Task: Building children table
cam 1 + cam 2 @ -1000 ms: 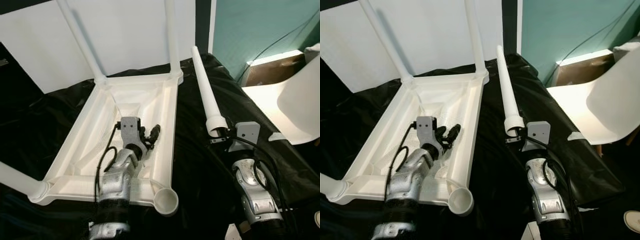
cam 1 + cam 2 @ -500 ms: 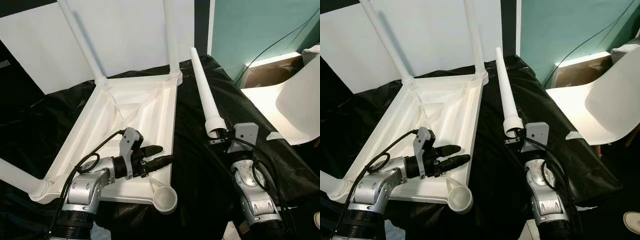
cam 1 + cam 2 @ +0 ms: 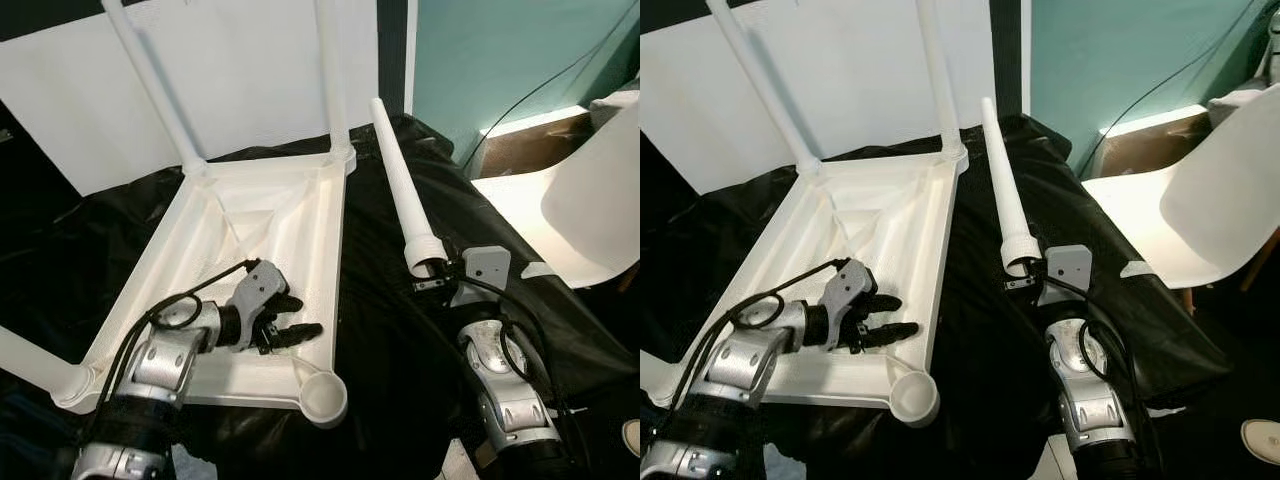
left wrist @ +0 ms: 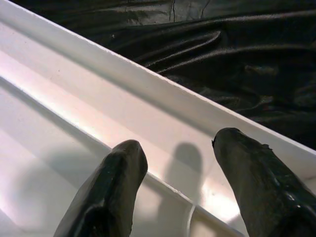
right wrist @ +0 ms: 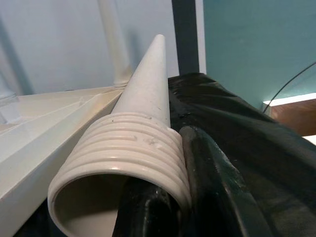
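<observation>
The white tabletop point(image 3: 262, 212) lies upside down on a black cloth. Two legs stand at its far corners and one at the near left corner point(image 3: 35, 366). The near right corner has an empty round socket point(image 3: 323, 397). My left gripper point(image 3: 305, 316) is open just above the underside. Its fingers point(image 4: 112, 190) point at the right-hand rim, a little behind the socket. My right gripper point(image 3: 432, 272) is shut on the threaded end of a loose white leg point(image 3: 400, 190). That leg slants up and away beside the tabletop's right edge. The threads point(image 5: 129, 144) rest against one finger.
The black cloth point(image 3: 385, 330) covers the work surface and falls off at the right. A white chair point(image 3: 585, 200) stands close on the right, with a brown box point(image 3: 525, 140) behind it. A white board point(image 3: 240, 70) leans at the back.
My left gripper swung from pointing ahead over the tabletop's middle to pointing right at the rim, and its fingers have spread. The right gripper still holds the leg. The camera shifted slightly.
</observation>
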{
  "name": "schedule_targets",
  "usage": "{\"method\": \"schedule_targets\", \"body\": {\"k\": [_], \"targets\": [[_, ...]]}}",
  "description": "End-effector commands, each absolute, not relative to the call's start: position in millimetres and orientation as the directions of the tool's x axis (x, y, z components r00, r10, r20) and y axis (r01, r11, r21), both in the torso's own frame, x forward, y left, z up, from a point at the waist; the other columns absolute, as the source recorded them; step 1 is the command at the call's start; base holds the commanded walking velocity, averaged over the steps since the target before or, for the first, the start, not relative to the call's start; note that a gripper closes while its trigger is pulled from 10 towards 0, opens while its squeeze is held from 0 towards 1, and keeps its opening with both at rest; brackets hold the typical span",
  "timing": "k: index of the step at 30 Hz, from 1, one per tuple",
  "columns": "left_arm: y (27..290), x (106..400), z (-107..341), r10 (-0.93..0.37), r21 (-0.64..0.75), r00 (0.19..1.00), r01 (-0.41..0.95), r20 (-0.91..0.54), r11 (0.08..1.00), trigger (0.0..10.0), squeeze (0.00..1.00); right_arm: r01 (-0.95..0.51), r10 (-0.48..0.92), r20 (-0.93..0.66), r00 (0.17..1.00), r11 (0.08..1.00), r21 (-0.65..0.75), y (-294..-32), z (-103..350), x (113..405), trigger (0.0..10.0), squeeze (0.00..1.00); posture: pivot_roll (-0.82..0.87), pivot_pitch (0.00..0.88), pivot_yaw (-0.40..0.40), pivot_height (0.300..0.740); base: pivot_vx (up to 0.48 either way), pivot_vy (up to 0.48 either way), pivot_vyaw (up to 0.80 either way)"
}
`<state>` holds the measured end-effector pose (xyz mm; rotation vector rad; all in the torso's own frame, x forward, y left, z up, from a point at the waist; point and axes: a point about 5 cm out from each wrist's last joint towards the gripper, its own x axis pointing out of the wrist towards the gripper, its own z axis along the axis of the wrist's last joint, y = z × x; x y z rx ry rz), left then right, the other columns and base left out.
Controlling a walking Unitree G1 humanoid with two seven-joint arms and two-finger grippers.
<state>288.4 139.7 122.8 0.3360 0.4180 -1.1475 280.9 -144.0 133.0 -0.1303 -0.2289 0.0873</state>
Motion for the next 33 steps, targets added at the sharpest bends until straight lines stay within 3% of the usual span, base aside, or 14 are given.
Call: {"method": "schedule_targets", "body": {"k": [1, 6, 12, 20, 33], "targets": [[151.3, 294.3, 108.6, -0.661, 0.107, 0.513, 0.826, -0.547, 0.553, 10.0, 0.18, -0.078, 0.111, 0.242, 0.964, 0.987, -0.143, -139.9, 136.0, 281.2, 10.0, 0.0, -0.03, 0.0, 0.142, 0.74, 0.0, 0.0, 0.0], [126.3, 286.8, 114.7, -0.73, 0.068, 0.462, 0.863, -0.503, 0.5, 10.0, 0.18, -0.078, 0.112, 0.243, 0.964, 0.987, -0.143, -140.1, 136.5, 281.6, 10.0, 0.0, -0.03, 0.0, 0.139, 0.74, 0.0, 0.0, 0.0], [118.9, 288.7, 124.3, -0.778, 0.022, 0.45, 0.871, -0.438, 0.491, 10.0, 0.19, -0.078, 0.111, 0.242, 0.964, 0.987, -0.143, -140.2, 136.5, 281.6, 10.0, 0.0, -0.03, 0.0, 0.14, 0.74, 0.0, 0.0, 0.0], [98.2, 276.0, 115.6, -0.83, -0.024, 0.351, 0.916, -0.433, 0.4, 10.0, 0.18, -0.07, 0.104, 0.241, 0.965, 0.987, -0.145, -142.2, 136.1, 281.8, 10.0, 0.0, -0.04, 0.0, 0.142, 0.74, 0.0, 0.0, 0.0], [51.4, 279.6, 130.4, -0.872, -0.03, 0.363, 0.919, -0.328, 0.394, 10.0, 0.18, -0.063, 0.099, 0.249, 0.963, 0.987, -0.147, -143.4, 138.1, 284.6, 10.0, 0.0, -0.04, 0.0, 0.142, 0.74, 0.0, 0.0, 0.0]]}}
